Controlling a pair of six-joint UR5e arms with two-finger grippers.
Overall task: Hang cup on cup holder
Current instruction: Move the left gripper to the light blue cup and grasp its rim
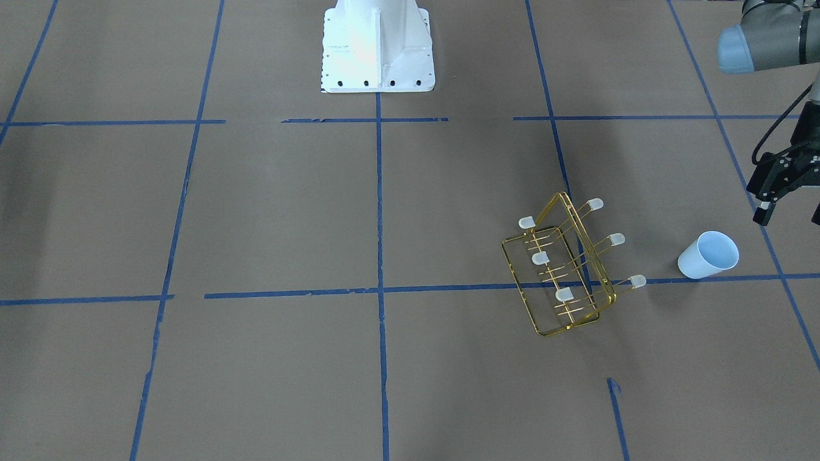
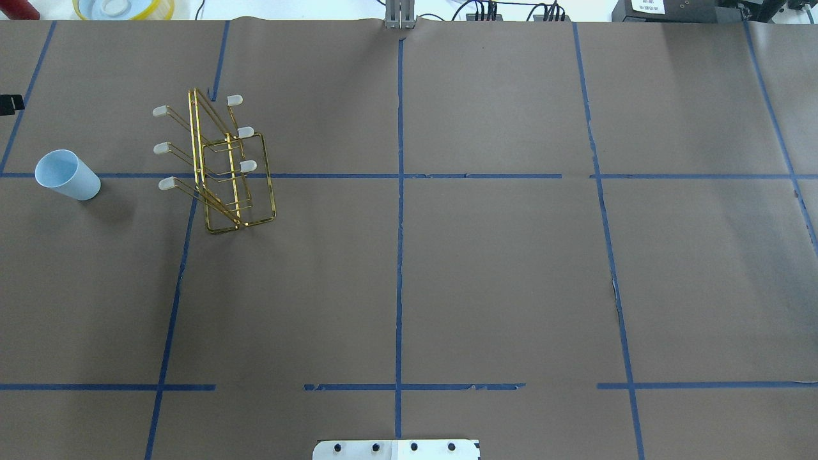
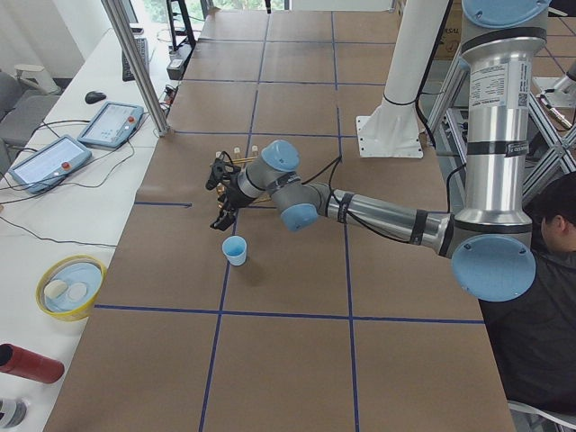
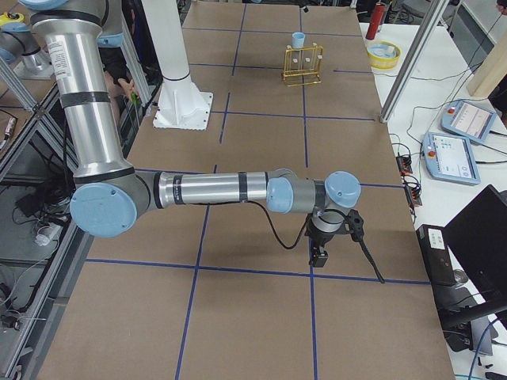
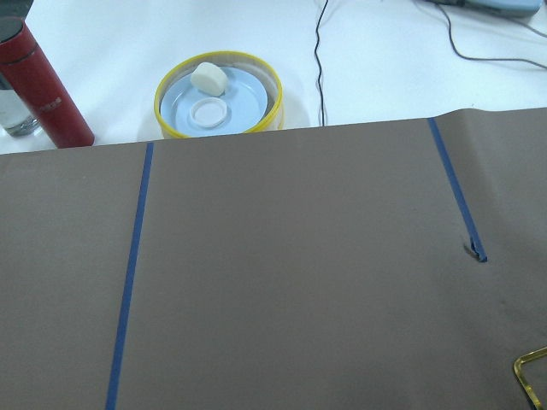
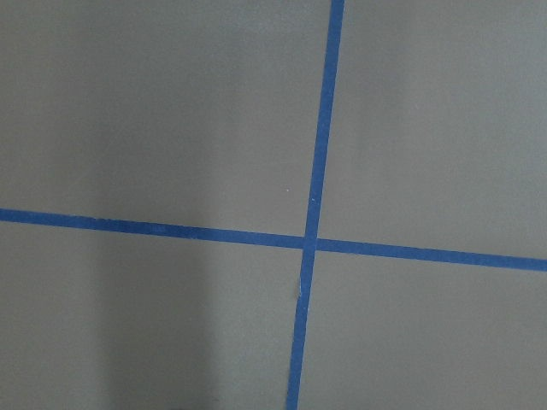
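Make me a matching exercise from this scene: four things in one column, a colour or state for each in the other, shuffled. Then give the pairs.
Things:
1. cup
2. rack
3. left gripper
4. dish

Descriptions:
A. yellow-rimmed, beside a red bottle
B. gold wire, every prong bare
C. pale blue, upright, mouth up
D. black, open, holding nothing

Pairs: 1-C, 2-B, 3-D, 4-A

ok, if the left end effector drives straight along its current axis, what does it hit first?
Likely the bare table: the left end effector points down at brown paper. The cup looks off that line, though depth is unclear.
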